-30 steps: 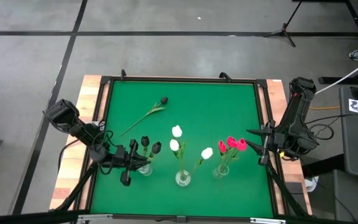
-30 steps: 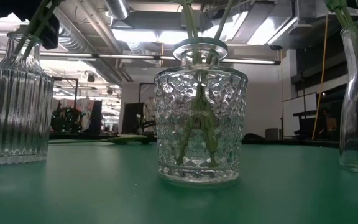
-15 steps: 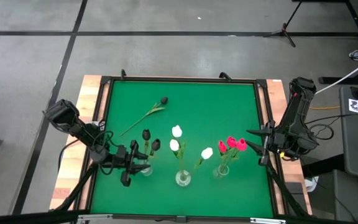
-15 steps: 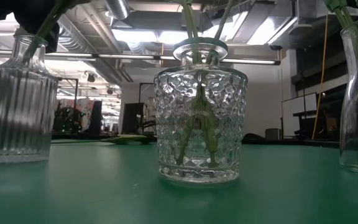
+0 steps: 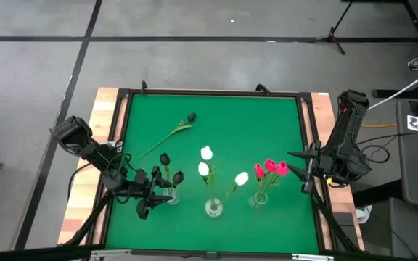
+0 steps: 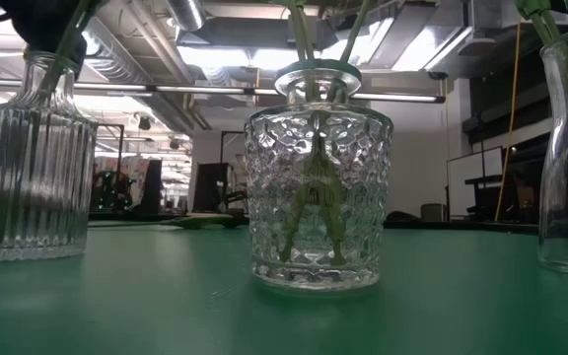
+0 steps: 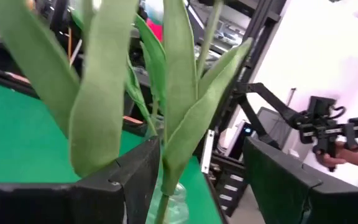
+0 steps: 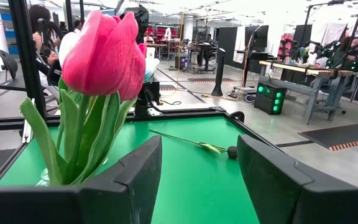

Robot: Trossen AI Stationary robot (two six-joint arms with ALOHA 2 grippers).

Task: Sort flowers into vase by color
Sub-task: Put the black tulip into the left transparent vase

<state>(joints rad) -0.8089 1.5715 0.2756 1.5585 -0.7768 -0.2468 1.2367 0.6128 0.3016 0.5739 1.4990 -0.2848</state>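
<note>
While parted around the green stems and leaves [image 7: 173, 106] of the black flowers [image 5: 170, 170], left tool [image 5: 149, 196] sits at the ribbed vase [image 6: 30, 163], fingers [image 7: 135, 171] wide on either side, clamped on nothing. Two black heads just past that tool, above the vase. Farther out over the counter [image 5: 223, 119], one more black flower [image 5: 171, 133] flat on the green, well apart. Beside, toward the other arm, white flowers [image 5: 205, 161] in the faceted vase [image 6: 317, 177], then red-pink flowers [image 5: 271, 168] in a third vase [image 5: 258, 199]. Right tool [image 5: 302, 168] just beside the red-pink heads [image 8: 104, 53], fingers [image 8: 129, 180] apart, empty.
</note>
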